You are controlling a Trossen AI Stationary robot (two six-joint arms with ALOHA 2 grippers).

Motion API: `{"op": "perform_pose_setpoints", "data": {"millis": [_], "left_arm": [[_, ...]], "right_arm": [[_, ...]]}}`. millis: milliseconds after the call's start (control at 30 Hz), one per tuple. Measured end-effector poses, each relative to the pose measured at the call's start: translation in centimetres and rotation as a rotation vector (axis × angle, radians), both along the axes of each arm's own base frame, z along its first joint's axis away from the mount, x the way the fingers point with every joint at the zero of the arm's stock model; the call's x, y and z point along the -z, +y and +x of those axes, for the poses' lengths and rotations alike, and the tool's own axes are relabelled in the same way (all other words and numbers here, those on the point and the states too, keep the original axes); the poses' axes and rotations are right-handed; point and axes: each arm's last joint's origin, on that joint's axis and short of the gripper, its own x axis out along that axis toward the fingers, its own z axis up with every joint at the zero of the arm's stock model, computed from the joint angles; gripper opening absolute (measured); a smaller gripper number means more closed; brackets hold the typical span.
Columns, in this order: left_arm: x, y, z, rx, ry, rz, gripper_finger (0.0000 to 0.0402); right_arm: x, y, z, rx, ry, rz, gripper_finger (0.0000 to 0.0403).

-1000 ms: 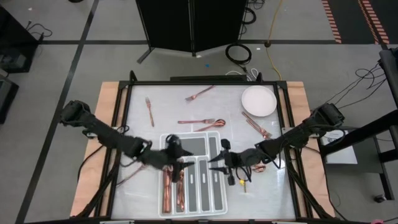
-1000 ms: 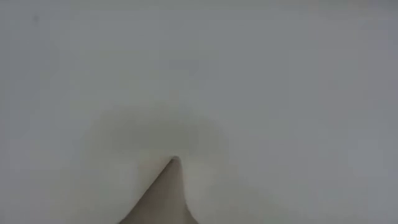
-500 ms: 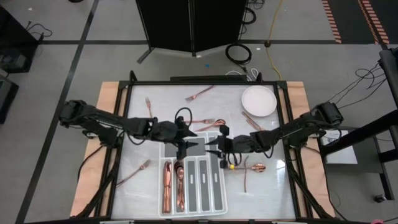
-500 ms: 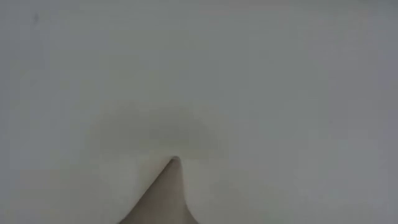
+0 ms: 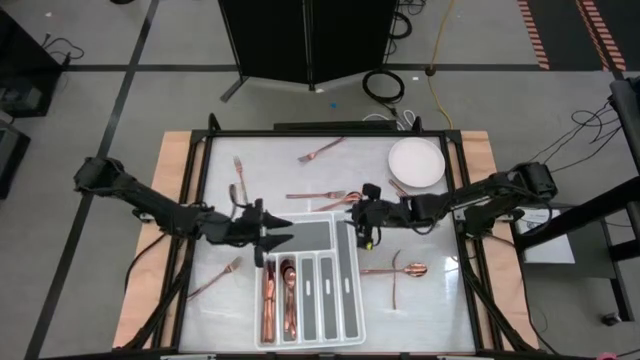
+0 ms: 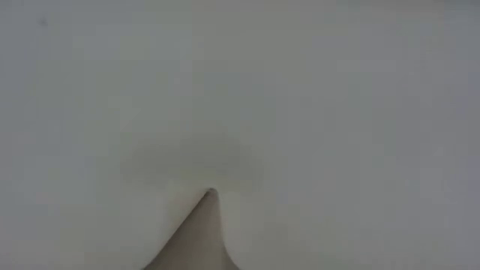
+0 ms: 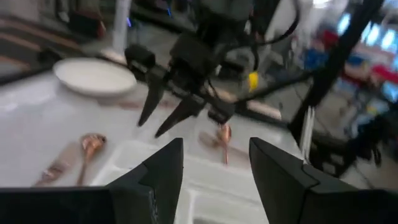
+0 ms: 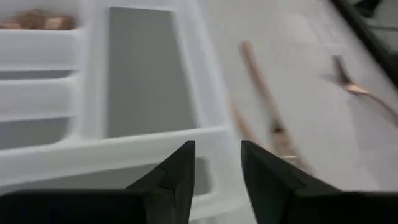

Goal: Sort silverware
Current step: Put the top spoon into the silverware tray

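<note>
White tabletop (image 5: 220,300) framed in black rails carries a divided tray (image 5: 345,330) at six o'clock, copper silverware (image 5: 277,300) in its two leftmost slots, with more pieces loose around it and a round plate (image 5: 416,161) at one o'clock. Left gripper (image 5: 284,231) hangs empty, fingers spread, over the tray's far-left corner. Right gripper (image 5: 354,218), fingers parted and empty, faces it across the tray's top compartment.

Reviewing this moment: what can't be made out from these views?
- Low view: a pale blank surface fills the picture; table and arms are hidden.
- High view: the pieces in the tray's leftmost slot are too thin to identify for sure.
- Left wrist view: motion blur smears the plate and spoon.
- Right wrist view: the loose silverware is blurred and cut off.
</note>
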Motion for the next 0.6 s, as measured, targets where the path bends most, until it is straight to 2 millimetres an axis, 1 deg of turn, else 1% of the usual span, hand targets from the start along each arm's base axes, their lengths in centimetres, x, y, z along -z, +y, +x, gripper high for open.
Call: {"op": "perform_pose_setpoints", "data": {"millis": [67, 167, 233, 333, 433, 500, 600], "left_arm": [[0.6, 0.0, -0.4, -0.037, -0.036, 0.011, 0.0184], [1.3, 0.2, -0.7, -0.062, -0.016, 0.039, 0.0184], [1.5, 0.2, -0.7, -0.062, -0.007, 0.044, 0.0184], [2.1, 0.3, -0.9, -0.057, 0.045, 0.110, 0.0184], [1.9, 0.6, -0.8, -0.068, 0.039, 0.193, 0.0184], [1.9, 0.8, -0.7, -0.078, 0.039, 0.213, 0.0184], [2.2, 1.0, -0.7, -0.084, 0.071, 0.221, 0.0184]], "right_arm": [[0.0, -1.9, 0.0, 0.039, 0.031, -0.031, 0.0121], [0.6, -4.8, -0.5, 0.115, 0.106, -0.059, 0.0121], [0.9, -6.0, -0.9, 0.145, 0.156, -0.073, 0.0121], [0.9, -6.9, -1.1, 0.138, 0.174, -0.090, 0.0121], [1.3, -7.4, -1.1, 0.097, 0.190, -0.056, 0.0121], [1.8, -7.7, -1.1, 0.087, 0.206, -0.035, 0.0121], [2.6, -8.0, -0.6, 0.075, 0.210, -0.054, 0.0121]]}}
